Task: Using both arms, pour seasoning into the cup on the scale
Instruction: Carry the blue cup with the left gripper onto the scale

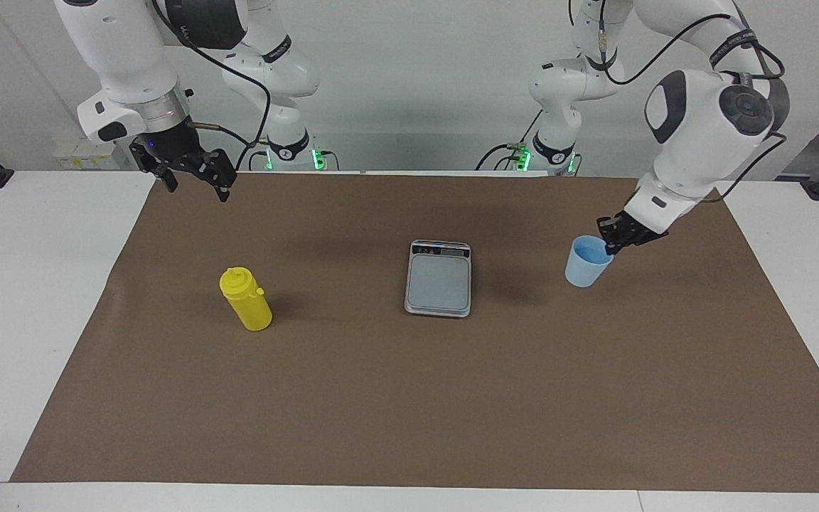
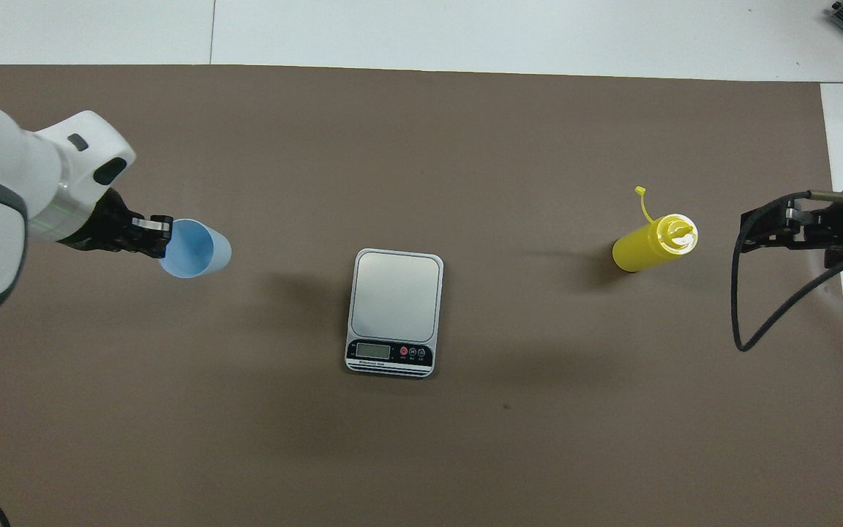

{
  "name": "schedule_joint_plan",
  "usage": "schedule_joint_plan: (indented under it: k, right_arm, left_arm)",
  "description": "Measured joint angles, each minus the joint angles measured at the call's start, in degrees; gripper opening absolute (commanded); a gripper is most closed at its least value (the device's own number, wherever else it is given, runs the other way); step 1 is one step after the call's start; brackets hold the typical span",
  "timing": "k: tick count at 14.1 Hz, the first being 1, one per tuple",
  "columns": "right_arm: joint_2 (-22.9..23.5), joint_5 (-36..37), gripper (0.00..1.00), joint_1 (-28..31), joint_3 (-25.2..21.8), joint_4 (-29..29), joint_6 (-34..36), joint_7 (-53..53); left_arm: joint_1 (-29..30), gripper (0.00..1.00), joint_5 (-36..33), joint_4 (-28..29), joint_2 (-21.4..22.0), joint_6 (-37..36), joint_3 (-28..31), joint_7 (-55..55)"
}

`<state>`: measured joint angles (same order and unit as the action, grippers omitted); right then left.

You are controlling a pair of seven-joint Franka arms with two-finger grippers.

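Note:
The light blue cup is held tilted above the brown mat toward the left arm's end of the table; it also shows in the overhead view. My left gripper is shut on the cup's rim. The grey scale lies mid-table, its plate bare and its display edge nearer the robots. The yellow seasoning bottle stands upright toward the right arm's end, its small tethered cap off the nozzle. My right gripper is open and empty, raised beside the bottle.
The brown mat covers most of the white table. A black cable hangs from the right arm.

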<state>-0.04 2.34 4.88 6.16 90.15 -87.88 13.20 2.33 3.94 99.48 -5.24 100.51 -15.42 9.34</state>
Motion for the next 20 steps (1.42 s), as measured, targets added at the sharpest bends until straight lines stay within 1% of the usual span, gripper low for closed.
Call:
schedule_joint_plan:
  k: [4,9,14,20]
  right_arm:
    - [0.0,0.0,1.00,0.0,0.0,0.0,0.0,0.0]
    - [0.0,0.0,1.00,0.7,0.0,0.0,0.0,0.0]
    - [0.0,0.0,1.00,0.8,0.0,0.1,0.0,0.0]
    - [0.0,0.0,1.00,0.7,0.0,0.1,0.0,0.0]
  left_arm:
    - [-9.9,0.00,1.9,-0.2,-1.5,5.0,-0.4,10.6]
    - [-18.0,0.00,3.1,-0.1,-5.0,12.9,-0.6,20.4]
    - [-20.0,0.00,3.0,0.0,-8.1,13.0,-0.5,21.3]
    - [-21.6,0.00,1.9,1.7,-8.4,12.3,-0.5,21.3]
